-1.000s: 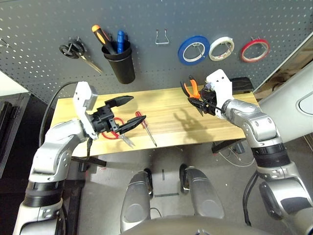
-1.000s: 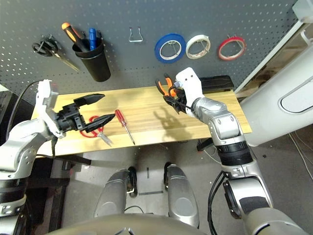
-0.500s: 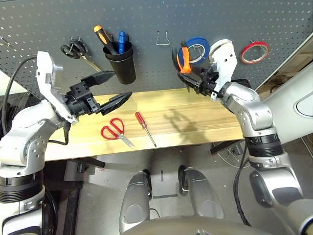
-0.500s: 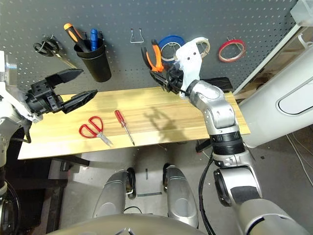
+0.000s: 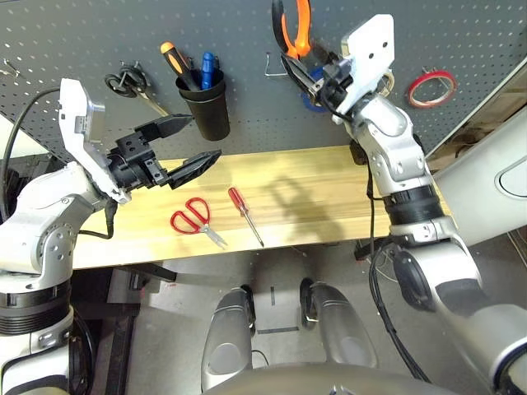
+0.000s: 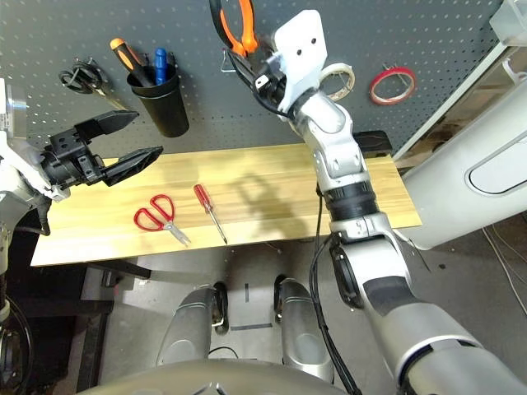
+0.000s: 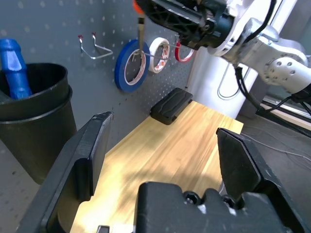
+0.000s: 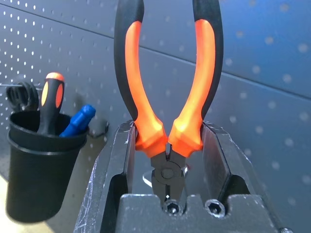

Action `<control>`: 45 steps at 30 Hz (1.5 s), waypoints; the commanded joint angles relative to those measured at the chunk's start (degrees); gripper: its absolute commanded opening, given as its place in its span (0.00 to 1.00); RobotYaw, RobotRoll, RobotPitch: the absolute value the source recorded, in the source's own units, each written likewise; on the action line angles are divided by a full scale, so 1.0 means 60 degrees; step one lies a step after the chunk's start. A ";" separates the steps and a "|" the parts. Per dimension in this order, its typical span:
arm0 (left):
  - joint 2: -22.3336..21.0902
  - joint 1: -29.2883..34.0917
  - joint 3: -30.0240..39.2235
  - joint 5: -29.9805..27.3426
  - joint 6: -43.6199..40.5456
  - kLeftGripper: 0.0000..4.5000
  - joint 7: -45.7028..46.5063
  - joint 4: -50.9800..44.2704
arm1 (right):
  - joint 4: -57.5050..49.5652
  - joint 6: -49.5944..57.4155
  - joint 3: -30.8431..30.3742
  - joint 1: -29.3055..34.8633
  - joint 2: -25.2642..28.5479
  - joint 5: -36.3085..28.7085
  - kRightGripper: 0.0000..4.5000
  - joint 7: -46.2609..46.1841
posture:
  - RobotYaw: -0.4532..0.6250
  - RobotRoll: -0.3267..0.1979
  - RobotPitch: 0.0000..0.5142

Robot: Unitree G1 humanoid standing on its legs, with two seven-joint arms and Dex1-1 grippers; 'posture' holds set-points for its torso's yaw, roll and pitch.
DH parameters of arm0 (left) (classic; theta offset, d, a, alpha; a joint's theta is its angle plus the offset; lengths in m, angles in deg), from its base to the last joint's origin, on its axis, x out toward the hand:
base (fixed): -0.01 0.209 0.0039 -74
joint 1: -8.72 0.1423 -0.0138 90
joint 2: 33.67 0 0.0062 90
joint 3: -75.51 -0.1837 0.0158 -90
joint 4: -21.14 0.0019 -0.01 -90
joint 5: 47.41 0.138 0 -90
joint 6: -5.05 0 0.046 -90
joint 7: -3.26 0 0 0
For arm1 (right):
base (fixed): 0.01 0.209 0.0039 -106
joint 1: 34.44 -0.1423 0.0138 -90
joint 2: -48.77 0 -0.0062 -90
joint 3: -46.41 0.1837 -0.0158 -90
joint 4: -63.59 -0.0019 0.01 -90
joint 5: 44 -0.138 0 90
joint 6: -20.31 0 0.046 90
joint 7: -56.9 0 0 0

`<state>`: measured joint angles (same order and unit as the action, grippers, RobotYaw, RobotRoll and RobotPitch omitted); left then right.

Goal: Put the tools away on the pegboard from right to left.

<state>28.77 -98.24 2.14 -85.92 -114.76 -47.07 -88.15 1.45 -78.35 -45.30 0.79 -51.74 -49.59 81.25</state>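
My right gripper is shut on the orange-and-black-handled pliers, gripping them at the joint with the handles pointing up. It holds them high against the pegboard, just above and right of a bare wire hook. The red-handled scissors and the small red-handled screwdriver lie on the wooden table. Above the table's left part, my left gripper hangs open and holds nothing. The thin red tape ring hangs on the pegboard at the far right.
A black cup with an orange-handled screwdriver and a blue tool hangs on the board, black-handled scissors to its left. Blue tape and white tape hang beside the red ring. A black block sits at the table's back right.
My right arm has lifted the pliers from just above the table up to the pegboard by the bare hook. My left gripper rose off the scissors and drew back left.
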 commanded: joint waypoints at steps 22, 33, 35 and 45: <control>-0.0282 -0.0377 -0.0323 -0.0202 -0.0867 1.00 0.0017 -0.0314 | 0.5401 -0.3948 -0.0139 -0.2717 -0.0468 0.1477 0.46 -0.1768 | 0.45 0.62 0.32; -0.0400 -0.0218 -0.0251 -0.0370 -0.1067 1.00 -0.0081 -0.0452 | 0.6045 -0.4167 0.0039 -0.3133 -0.0516 0.1327 0.46 -0.1860 | 0.46 0.62 0.41; -0.0427 -0.0194 -0.0232 -0.0415 -0.1109 1.00 -0.0083 -0.0485 | 0.6071 -0.4177 0.0100 -0.3159 -0.0547 0.1278 0.46 -0.1799 | 0.47 0.62 0.43; -0.0566 0.0203 -0.0108 -0.0602 -0.1201 1.00 -0.0071 -0.0739 | 0.6247 -0.4283 0.0384 -0.3263 -0.0749 0.1007 0.46 -0.1440 | 0.49 0.62 0.49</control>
<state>26.10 -98.09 0.90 -88.69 -121.47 -47.12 -90.87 38.90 -102.73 -44.09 -17.57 -55.90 -42.53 72.08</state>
